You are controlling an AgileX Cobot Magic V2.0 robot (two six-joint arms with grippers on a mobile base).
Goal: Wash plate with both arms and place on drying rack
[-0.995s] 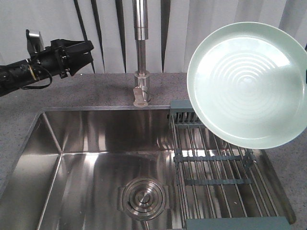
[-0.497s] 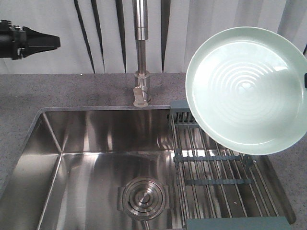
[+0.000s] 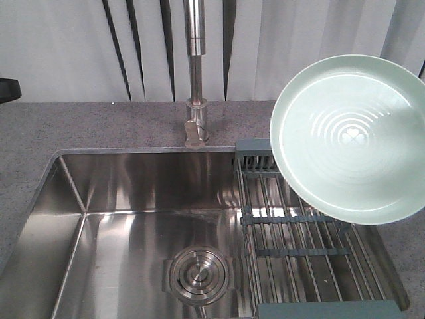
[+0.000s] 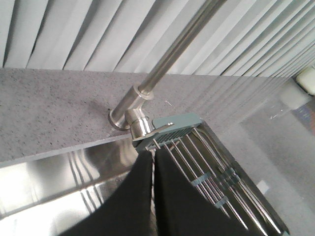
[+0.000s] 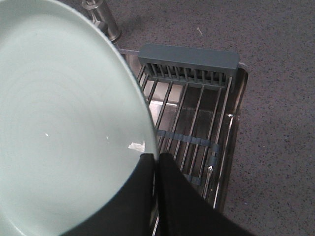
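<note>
The pale mint-green plate (image 3: 348, 139) hangs tilted on edge above the drying rack (image 3: 292, 249), its ringed face toward the front camera. In the right wrist view the plate (image 5: 64, 123) fills the left side and my right gripper (image 5: 156, 158) is shut on its rim, one finger on each face. The rack (image 5: 194, 118) lies below it over the sink's right end. My left gripper (image 4: 153, 160) is shut with nothing in it, high above the sink and pointing at the rack (image 4: 206, 157). Of the left arm, only a dark tip (image 3: 6, 88) shows at the front view's left edge.
A tall steel faucet (image 3: 194, 80) stands behind the sink (image 3: 119, 199) at centre. A round steel drain strainer (image 3: 199, 274) sits in the basin floor. Grey speckled counter (image 3: 99, 126) surrounds the sink, and vertical blinds hang behind.
The left arm has pulled back to the left, almost out of the front view. The plate has shifted a little down and to the right over the rack.
</note>
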